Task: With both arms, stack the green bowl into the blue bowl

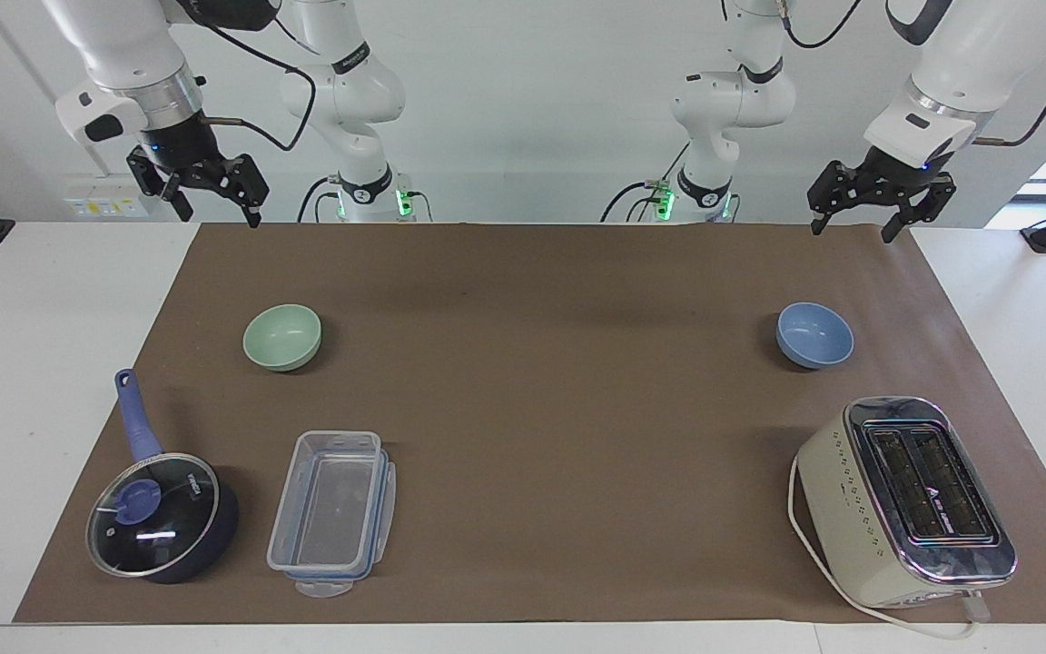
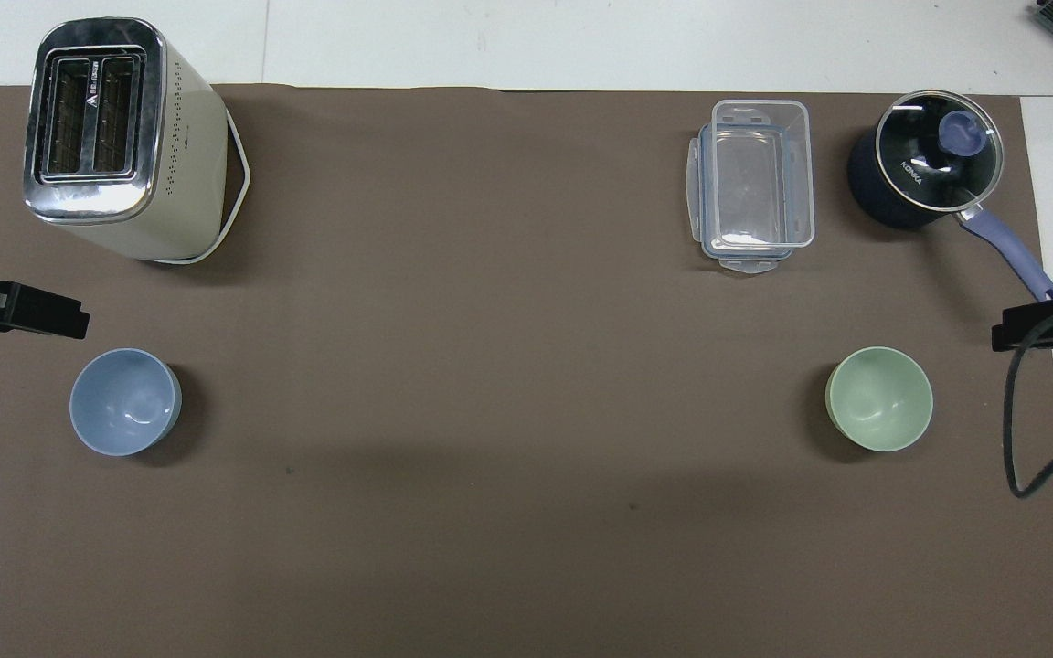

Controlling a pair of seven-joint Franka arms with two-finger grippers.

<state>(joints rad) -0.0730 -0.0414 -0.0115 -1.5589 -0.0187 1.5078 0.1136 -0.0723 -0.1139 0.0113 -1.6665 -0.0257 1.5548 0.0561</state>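
Observation:
The green bowl (image 1: 282,337) stands upright and empty on the brown mat toward the right arm's end of the table; it also shows in the overhead view (image 2: 879,398). The blue bowl (image 1: 814,334) stands upright and empty toward the left arm's end (image 2: 124,401). The two bowls are far apart, about equally near the robots. My right gripper (image 1: 219,216) hangs open and empty, high over the mat at its own end. My left gripper (image 1: 850,229) hangs open and empty, high over the mat at its own end. Neither touches a bowl.
A cream toaster (image 1: 909,500) stands farther from the robots than the blue bowl. A clear rectangular container (image 1: 332,513) and a dark blue glass-lidded saucepan (image 1: 160,518) lie farther from the robots than the green bowl. The saucepan's handle points toward the robots.

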